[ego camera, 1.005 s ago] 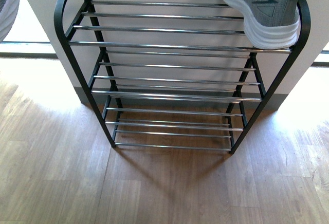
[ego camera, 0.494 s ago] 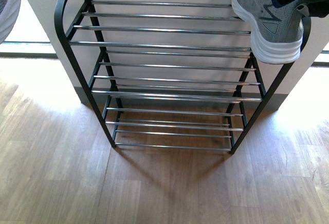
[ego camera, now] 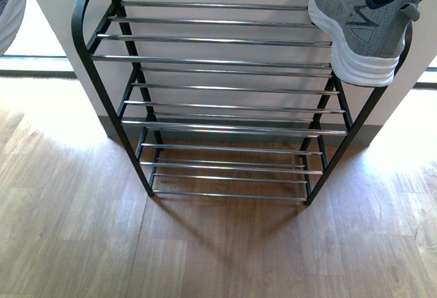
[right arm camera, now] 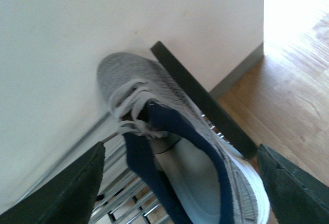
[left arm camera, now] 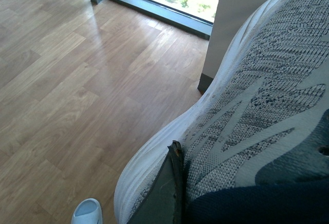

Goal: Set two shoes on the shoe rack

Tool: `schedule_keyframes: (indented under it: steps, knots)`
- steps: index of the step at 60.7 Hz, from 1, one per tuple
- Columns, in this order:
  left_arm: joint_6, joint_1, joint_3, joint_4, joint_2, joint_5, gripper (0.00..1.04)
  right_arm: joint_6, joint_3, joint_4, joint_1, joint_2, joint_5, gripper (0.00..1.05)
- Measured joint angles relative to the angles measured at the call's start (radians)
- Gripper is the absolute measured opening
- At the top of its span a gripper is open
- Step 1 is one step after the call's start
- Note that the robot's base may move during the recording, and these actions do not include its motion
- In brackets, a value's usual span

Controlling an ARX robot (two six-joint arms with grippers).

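- Front view: the racked sneaker [ego camera: 355, 28], grey knit, sits at the right end of the shoe rack's [ego camera: 205, 59] top tier. Its toe points to the rack's back and its heel overhangs the front bar. The second sneaker [ego camera: 8, 11] hangs beyond the rack's left end.
- Left wrist view: my left pincer [left arm camera: 177, 198] grips the second sneaker at its collar, above wood floor [left arm camera: 77, 80].
- Right wrist view: my right pincer [right arm camera: 180, 154] stands wide, one finger on either side of the racked sneaker, holding nothing. The bare top bars lie nearer my left arm, so I judge its shoe should go on parallel.
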Motion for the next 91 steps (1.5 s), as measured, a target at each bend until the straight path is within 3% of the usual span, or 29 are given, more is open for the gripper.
schedule_keyframes:
  steps: [4,15,24,52,64,70,72,84,91]
  knots:
    - [0.0,0.0,0.0,0.0,0.0,0.0,0.02,-0.029,-0.034,0.045,0.005,-0.032,-0.048,0.97]
    - [0.0,0.0,0.0,0.0,0.0,0.0,0.02,-0.148,-0.174,0.215,0.029,-0.15,-0.18,0.96]
    - [0.0,0.0,0.0,0.0,0.0,0.001,0.02,-0.308,-0.426,0.385,0.017,-0.369,-0.397,0.96]
    - [0.0,0.0,0.0,0.0,0.0,0.0,0.02,-0.601,-0.904,0.621,-0.367,-0.821,-0.877,0.96]
    - [0.0,0.0,0.0,0.0,0.0,0.0,0.02,-0.629,-0.933,0.636,-0.398,-0.84,-0.871,0.95]
    - [0.0,0.0,0.0,0.0,0.0,0.0,0.02,-0.777,-1.007,0.761,-0.345,-0.879,-0.579,0.77]
    - [0.0,0.0,0.0,0.0,0.0,-0.001,0.02,-0.813,-1.035,0.769,-0.335,-0.901,-0.522,0.7]
    - [0.0,0.0,0.0,0.0,0.0,0.0,0.02,-0.87,-1.132,0.773,-0.306,-0.982,-0.473,0.4]
    - [0.0,0.0,0.0,0.0,0.0,0.0,0.02,-0.88,-1.175,0.764,-0.242,-1.043,-0.4,0.21]
